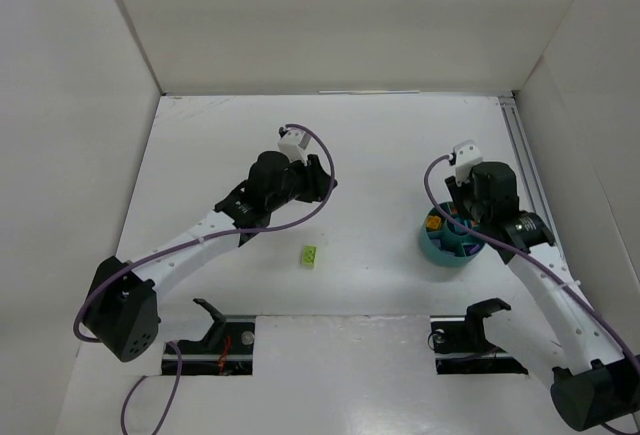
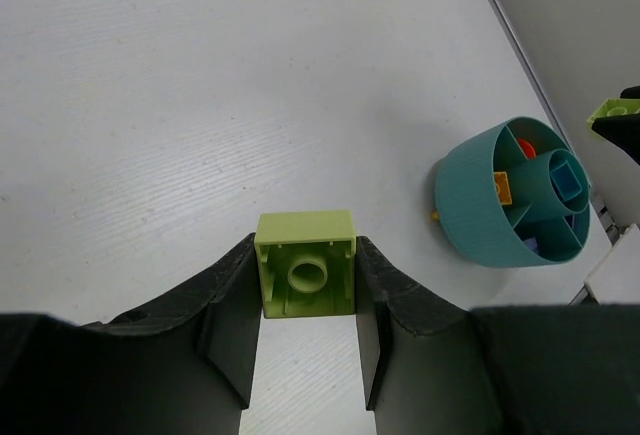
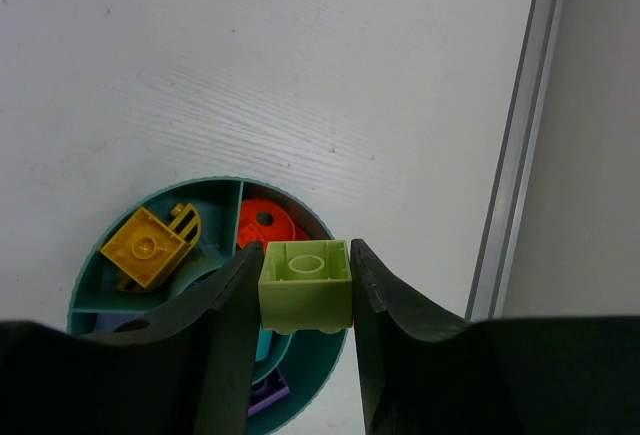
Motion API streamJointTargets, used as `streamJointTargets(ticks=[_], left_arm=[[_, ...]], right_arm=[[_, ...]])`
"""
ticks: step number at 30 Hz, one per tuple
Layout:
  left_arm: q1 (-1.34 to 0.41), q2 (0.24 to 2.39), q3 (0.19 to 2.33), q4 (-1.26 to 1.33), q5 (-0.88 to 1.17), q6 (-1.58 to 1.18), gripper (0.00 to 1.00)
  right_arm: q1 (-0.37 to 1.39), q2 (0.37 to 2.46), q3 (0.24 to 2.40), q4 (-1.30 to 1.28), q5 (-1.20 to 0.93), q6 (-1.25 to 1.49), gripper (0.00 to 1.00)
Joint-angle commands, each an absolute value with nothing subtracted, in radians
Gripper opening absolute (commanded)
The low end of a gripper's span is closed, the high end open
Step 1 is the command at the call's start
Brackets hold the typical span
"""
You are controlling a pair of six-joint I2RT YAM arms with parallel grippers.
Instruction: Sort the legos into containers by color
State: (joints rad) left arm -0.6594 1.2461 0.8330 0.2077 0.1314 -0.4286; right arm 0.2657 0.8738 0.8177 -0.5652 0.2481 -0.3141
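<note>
Two pinches: left gripper (image 2: 305, 290) clamps lime brick (image 2: 305, 273), bottom centre; right gripper (image 3: 305, 293) clamps second lime brick (image 3: 305, 280) over teal bowl (image 3: 88, 273), compartment unclear. Third lime brick (image 1: 310, 255) lies loose mid-frame, top view.

The counter (image 2: 200, 105) looks matt white with a fine streaked grain, and the rail (image 3: 520, 135) at 3 o'clock reads as satin metal. The lime brick (image 2: 305, 265) between matt black jaws is smooth plastic with a soft sheen. The teal bowl (image 2: 480, 225) is plastic too, smooth outside.
</note>
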Motion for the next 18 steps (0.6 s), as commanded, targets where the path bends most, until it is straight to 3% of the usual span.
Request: streamJointTargets(ticks=[1, 18], left_arm=[[-0.663, 1.21, 0.874, 0.25, 0.162, -0.399, 0.0], [-0.663, 1.249, 0.904, 0.242, 0.183, -0.399, 0.0]], right_arm=[[0.252, 0.844, 0.813, -0.568, 0.222, -0.322, 0.17], [0.252, 0.833, 0.813, -0.568, 0.222, -0.322, 0.17]])
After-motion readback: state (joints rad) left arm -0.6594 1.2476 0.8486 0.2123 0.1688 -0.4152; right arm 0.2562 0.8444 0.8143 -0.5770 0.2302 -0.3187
